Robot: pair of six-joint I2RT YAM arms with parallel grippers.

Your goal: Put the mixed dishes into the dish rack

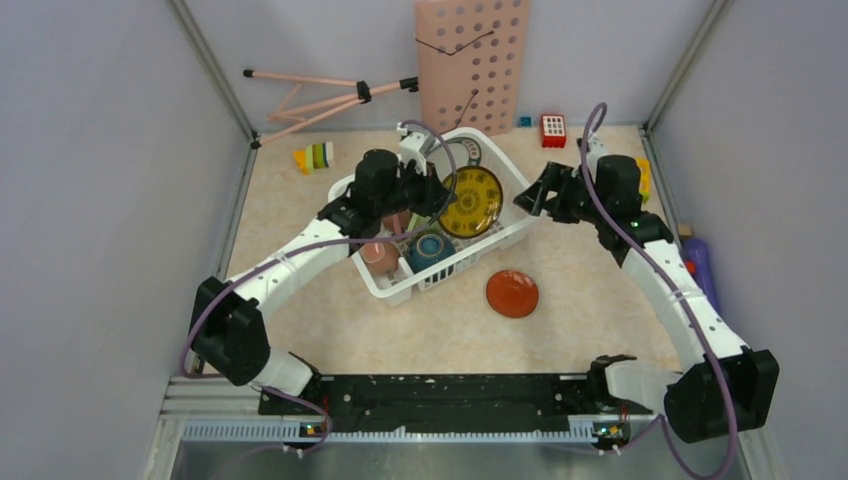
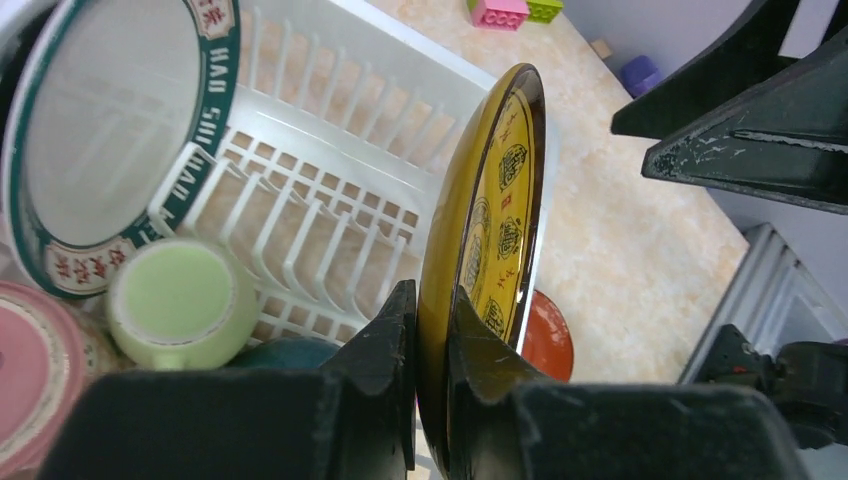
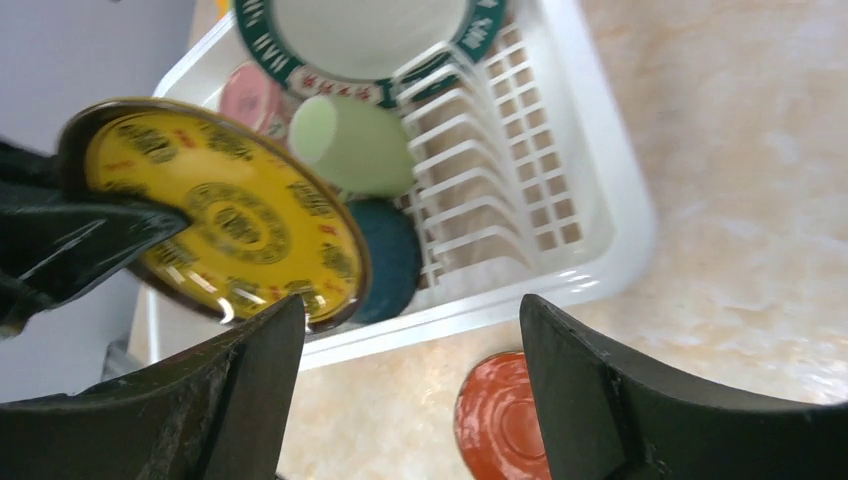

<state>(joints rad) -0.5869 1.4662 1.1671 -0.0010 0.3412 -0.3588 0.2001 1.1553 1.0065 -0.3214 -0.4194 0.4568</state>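
The left gripper was clamped on the rim of the yellow plate, holding it on edge above the dish rack. The right gripper hung at the rack's 3 o'clock, jaws wide apart and empty. Inside the rack sat the teal-rimmed plate, the green mug, a pink cup and the blue bowl. The orange plate lay flat on the table at the rack's 5 o'clock.

The yellow plate looked stiff, glazed and slick, probably light but liable to chip. Pinched at one rim point, it could swivel, so it likely wanted a slow lowering between the upright dividers. The orange plate would probably need taking by its low rim
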